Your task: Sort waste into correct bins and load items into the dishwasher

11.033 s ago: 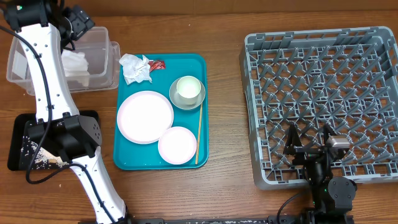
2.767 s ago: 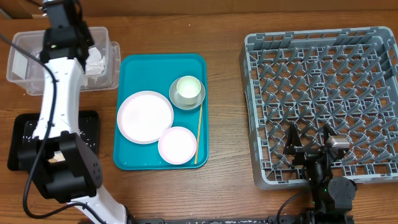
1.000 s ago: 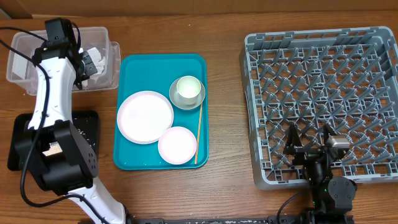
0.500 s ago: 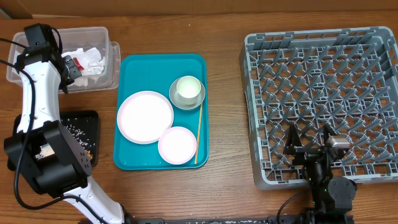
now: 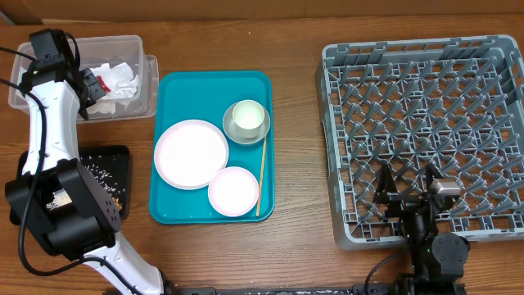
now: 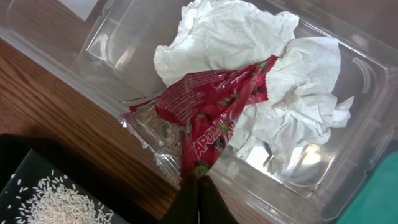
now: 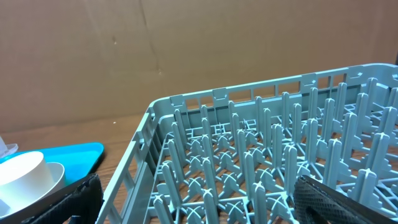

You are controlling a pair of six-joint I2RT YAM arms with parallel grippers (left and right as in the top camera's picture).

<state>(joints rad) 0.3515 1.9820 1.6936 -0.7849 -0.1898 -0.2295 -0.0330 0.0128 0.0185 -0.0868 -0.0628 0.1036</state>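
My left gripper (image 6: 199, 198) is shut on a red snack wrapper (image 6: 210, 111), pinching its lower corner. The wrapper hangs over the clear plastic bin (image 6: 118, 37), partly across its rim, above crumpled white napkins (image 6: 249, 43) inside. From overhead, the left gripper (image 5: 88, 88) and wrapper (image 5: 101, 82) sit over the clear bin (image 5: 151, 82). The right gripper (image 5: 407, 195) rests open at the near edge of the grey dish rack (image 5: 426, 98). In its wrist view the right gripper (image 7: 199, 205) is wide open above the rack (image 7: 249, 155), holding nothing.
A teal tray (image 5: 188, 88) carries a large plate (image 5: 191, 153), a small plate (image 5: 233, 190), a cup in a bowl (image 5: 247, 117) and a chopstick (image 5: 262, 176). A black tray (image 5: 106, 176) with scattered rice lies below the clear bin.
The crumpled napkin and the red wrapper have left the teal tray. Over the last second the left arm shifted slightly left above the clear bin and closed on the wrapper. The right arm stayed still.
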